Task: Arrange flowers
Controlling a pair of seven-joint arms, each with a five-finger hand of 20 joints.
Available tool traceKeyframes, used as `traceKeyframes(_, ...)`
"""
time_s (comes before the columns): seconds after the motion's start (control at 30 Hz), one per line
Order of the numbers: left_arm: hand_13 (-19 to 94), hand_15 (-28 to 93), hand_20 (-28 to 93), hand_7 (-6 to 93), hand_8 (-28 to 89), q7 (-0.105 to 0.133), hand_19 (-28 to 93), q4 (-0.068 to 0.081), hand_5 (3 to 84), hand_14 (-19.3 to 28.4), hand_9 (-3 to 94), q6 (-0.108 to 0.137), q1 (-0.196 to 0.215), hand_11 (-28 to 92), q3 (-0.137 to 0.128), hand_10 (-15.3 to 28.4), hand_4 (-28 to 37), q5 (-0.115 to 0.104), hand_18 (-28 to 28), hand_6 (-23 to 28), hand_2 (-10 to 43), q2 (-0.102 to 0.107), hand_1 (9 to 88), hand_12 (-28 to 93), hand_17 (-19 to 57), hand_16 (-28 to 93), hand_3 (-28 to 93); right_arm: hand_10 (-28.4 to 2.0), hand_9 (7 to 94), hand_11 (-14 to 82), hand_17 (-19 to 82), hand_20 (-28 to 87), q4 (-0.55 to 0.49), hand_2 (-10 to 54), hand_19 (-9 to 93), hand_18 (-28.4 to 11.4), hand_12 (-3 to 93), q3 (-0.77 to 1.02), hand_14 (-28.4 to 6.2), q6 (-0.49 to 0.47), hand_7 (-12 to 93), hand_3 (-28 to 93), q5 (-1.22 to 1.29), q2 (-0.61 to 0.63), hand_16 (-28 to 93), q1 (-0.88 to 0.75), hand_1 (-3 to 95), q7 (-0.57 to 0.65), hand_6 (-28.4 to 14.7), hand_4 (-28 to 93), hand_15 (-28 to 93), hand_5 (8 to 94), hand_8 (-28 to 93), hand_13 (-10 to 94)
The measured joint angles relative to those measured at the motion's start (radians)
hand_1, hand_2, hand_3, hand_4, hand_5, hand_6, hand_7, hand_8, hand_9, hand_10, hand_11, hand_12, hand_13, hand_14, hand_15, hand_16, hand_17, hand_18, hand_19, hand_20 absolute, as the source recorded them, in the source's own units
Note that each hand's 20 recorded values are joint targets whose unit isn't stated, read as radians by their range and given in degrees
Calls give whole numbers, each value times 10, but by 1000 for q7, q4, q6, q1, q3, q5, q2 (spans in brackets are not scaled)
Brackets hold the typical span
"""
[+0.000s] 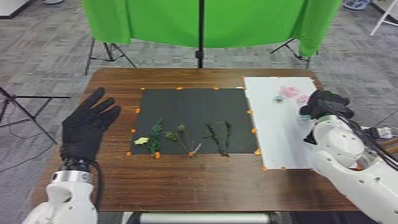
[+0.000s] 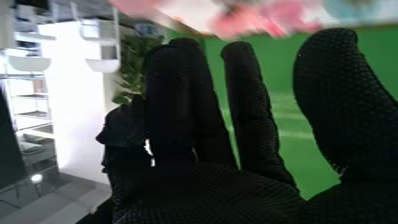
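My right hand (image 1: 327,104) is over the right edge of the white sheet (image 1: 280,130), beside pink flowers (image 1: 289,92) and a pale blue-green flower (image 1: 278,99). In the right wrist view this hand (image 2: 213,190) has its fingers extended and the thumb apart, with blurred pink blooms (image 2: 258,20) beyond the fingertips. On the black mat (image 1: 191,107) lie a yellow flower (image 1: 141,141), green leafy stems (image 1: 155,136), a budded sprig (image 1: 180,136) and dark thin stems (image 1: 219,138). My left hand (image 1: 84,127) is left of the mat with straight fingers, holding nothing.
Orange tabs (image 1: 254,131) line the mat and sheet on the brown table (image 1: 200,187). Past the far edge stands a green backdrop (image 1: 266,25) on a black stand (image 1: 199,54). Assorted items (image 1: 386,133) are beside the table's right edge, near the right arm.
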Motion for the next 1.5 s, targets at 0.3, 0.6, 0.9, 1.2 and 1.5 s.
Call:
traceKeyframes(0.3, 271, 548, 147, 140, -99, -15, 585, 0, 395, 275, 361, 0, -2, 257, -1, 200, -243, 2, 272, 98, 76, -9, 253, 113, -71, -83, 792, -157, 622, 300, 183, 618, 51, -95, 906, -233, 156, -83, -148, 7, 177, 788, 1, -7, 98, 11, 368, 16, 29, -283, 819, 588, -137, 515)
traceKeyframes(0.6, 271, 549, 146, 142, -99, -33, 586, 1, 400, 275, 367, -2, -9, 264, -6, 202, -239, 7, 270, 102, 76, -18, 253, 113, -71, -84, 793, -179, 539, 313, 178, 630, 66, -95, 910, -248, 152, -120, -161, 4, 145, 798, -28, -21, 102, 47, 344, 36, -35, -283, 833, 469, -122, 485)
traceKeyframes(0.9, 272, 550, 146, 145, -99, -51, 586, 1, 404, 275, 370, -4, -13, 269, -14, 203, -236, 17, 269, 104, 74, -30, 255, 113, -71, -85, 793, -177, 541, 310, 186, 632, 47, -95, 904, -259, 142, -120, -160, -11, 150, 790, -67, -42, 92, 38, 356, 32, -12, -283, 835, 466, -122, 490)
traceKeyframes(1.2, 272, 550, 145, 145, -100, -54, 585, 1, 405, 275, 371, -9, -17, 271, -13, 204, -234, 19, 269, 105, 75, -30, 257, 113, -71, -85, 792, -68, 913, 113, 314, 594, 67, -95, 932, -256, 313, -233, -58, 67, 182, 642, -107, -42, 200, 96, 577, 47, 33, -283, 717, 849, 14, 741)
traceKeyframes(1.5, 272, 550, 145, 145, -100, -54, 586, 0, 405, 275, 373, -9, -18, 270, -15, 204, -234, 20, 269, 104, 75, -30, 257, 112, -72, -86, 791, -53, 937, 192, 379, 622, 106, -95, 932, -248, 289, -313, -36, 269, 178, 646, -189, -37, 211, 128, 611, 90, 26, -283, 691, 911, 32, 820)
